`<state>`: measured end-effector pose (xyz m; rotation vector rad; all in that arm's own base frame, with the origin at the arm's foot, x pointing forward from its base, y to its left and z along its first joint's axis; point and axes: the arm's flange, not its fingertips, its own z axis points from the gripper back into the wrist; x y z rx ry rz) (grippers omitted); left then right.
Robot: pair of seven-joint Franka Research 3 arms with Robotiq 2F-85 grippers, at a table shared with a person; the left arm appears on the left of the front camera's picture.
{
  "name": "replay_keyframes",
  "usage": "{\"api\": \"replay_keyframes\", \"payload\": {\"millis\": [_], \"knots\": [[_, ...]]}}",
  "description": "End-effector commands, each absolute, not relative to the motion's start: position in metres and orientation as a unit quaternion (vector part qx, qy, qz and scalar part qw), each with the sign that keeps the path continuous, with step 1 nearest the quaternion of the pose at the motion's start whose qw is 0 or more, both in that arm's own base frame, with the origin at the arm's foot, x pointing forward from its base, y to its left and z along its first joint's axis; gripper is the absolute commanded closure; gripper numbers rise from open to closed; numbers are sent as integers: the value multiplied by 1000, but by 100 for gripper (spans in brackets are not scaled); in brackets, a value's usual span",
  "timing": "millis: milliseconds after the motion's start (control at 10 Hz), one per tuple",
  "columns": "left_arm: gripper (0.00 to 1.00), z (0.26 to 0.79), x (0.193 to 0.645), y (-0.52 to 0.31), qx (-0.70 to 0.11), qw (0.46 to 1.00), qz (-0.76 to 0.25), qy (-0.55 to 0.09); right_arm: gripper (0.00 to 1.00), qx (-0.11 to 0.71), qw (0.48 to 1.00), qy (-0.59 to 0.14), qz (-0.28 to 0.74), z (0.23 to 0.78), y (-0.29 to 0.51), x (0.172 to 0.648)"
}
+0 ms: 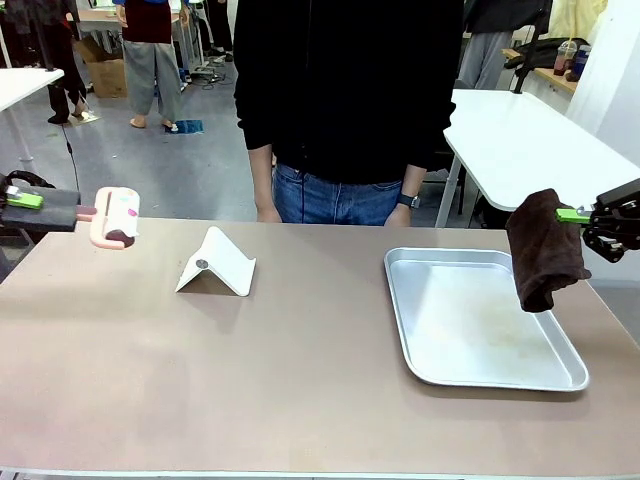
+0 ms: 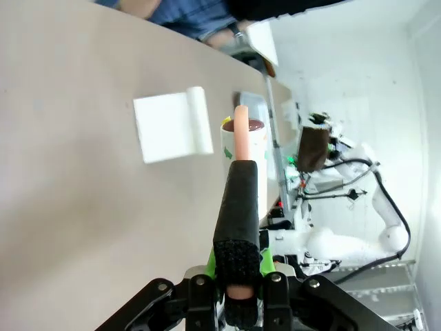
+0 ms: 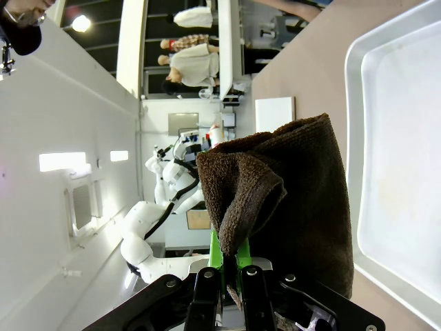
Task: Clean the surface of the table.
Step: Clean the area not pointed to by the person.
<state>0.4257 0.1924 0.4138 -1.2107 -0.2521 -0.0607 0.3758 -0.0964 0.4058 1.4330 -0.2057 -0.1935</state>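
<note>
Table (image 1: 250,370): tray (image 1: 480,335), stand (image 1: 218,262) | left jaws clamped on roller handle (image 2: 238,200) | right jaws clamped on cloth (image 3: 296,186)

Table (image 1: 300,390): large, rectangular, level. Matte pinkish-brown top, smooth and even in colour, with a pale edge strip along the near side. Spans the front view almost from side to side. Far edge runs just in front of a standing person (image 1: 345,100). Bears 2 items: silver tray (image 1: 402,320) on the right half, white folded stand (image 1: 220,268) left of centre. Near half is a wide bare stretch.
</note>
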Motion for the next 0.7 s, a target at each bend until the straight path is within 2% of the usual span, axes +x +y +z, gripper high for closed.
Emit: {"api": "replay_keyframes", "payload": {"millis": [0, 200, 600], "knots": [[77, 420, 389, 206, -587, 802, -37, -99, 92, 656, 744, -100, -81, 408, -96, 377], [77, 430, 338, 219, -609, 786, -49, -93, 92, 656, 744, -100, -81, 408, -96, 377], [77, 416, 310, 233, -623, 776, -40, -88, 92, 656, 744, -100, -81, 408, -96, 377]]}}
